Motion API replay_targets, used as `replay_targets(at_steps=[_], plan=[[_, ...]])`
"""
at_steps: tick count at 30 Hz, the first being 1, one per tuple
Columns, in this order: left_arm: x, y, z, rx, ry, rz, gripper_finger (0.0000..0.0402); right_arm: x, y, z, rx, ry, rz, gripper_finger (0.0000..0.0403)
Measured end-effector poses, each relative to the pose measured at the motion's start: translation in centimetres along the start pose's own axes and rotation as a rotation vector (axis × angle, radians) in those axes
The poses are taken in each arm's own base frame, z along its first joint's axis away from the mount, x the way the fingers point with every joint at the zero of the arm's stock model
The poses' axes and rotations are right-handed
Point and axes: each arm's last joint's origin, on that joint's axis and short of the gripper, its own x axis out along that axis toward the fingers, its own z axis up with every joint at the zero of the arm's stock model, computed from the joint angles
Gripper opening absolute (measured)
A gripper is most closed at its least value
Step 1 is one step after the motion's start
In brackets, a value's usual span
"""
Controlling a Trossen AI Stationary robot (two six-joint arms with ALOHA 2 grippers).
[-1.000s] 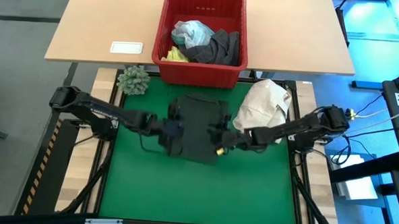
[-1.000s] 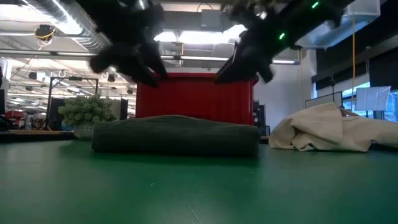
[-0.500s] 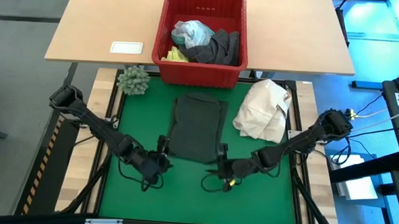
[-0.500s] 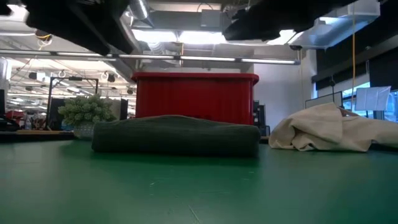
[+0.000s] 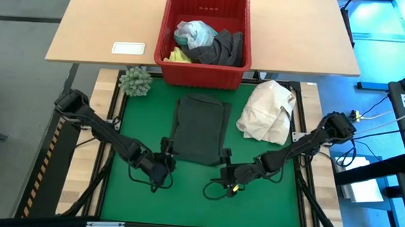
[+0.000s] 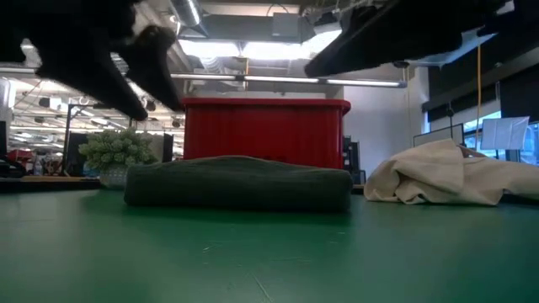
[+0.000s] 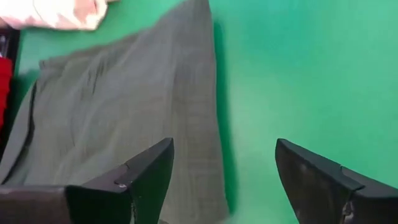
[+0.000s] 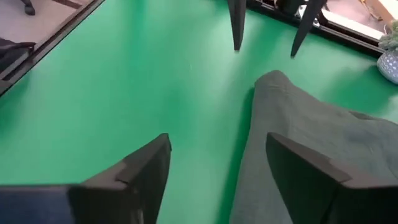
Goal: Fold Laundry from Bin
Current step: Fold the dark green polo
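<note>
Near the front of the green mat (image 5: pixel 137 199), hovering apart: left gripper (image 5: pixel 160 170) and right gripper (image 5: pixel 228 176), both spread wide, grasping nothing. Flanking the near corners of the folded dark shirt (image 5: pixel 200 130), lying lengthwise toward the far red bin (image 5: pixel 169 69).

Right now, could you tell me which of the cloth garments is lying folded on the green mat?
The dark green-black garment, folded into a flat rectangle on the mat; the grey, turquoise and yellow ones sit crumpled in the red plastic bin.

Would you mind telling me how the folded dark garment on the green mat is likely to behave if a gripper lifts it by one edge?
The folded garment looks soft, so it would probably droop and unfold. Its flat, low layers suggest it is light and won't roll.
</note>
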Motion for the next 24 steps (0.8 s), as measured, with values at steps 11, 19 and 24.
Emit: replay_targets(at_steps=[11, 19, 24], plan=[[1.5, 1.0, -0.3, -0.067, 0.061, 0.000, 0.0273, 0.8, 0.3, -1.5, -0.047, 0.105, -0.046, 0.0281], [2.4, 1.1, -2.0, -0.088, 0.108, -0.011, 0.0273, 2.2, 0.6, -3.2, -0.079, 0.182, -0.102, 0.0280], [2.7, 0.9, -3.0, -0.085, 0.131, 0.014, 0.0273, 3.1, 0.7, -4.3, -0.107, 0.222, -0.186, 0.0280]])
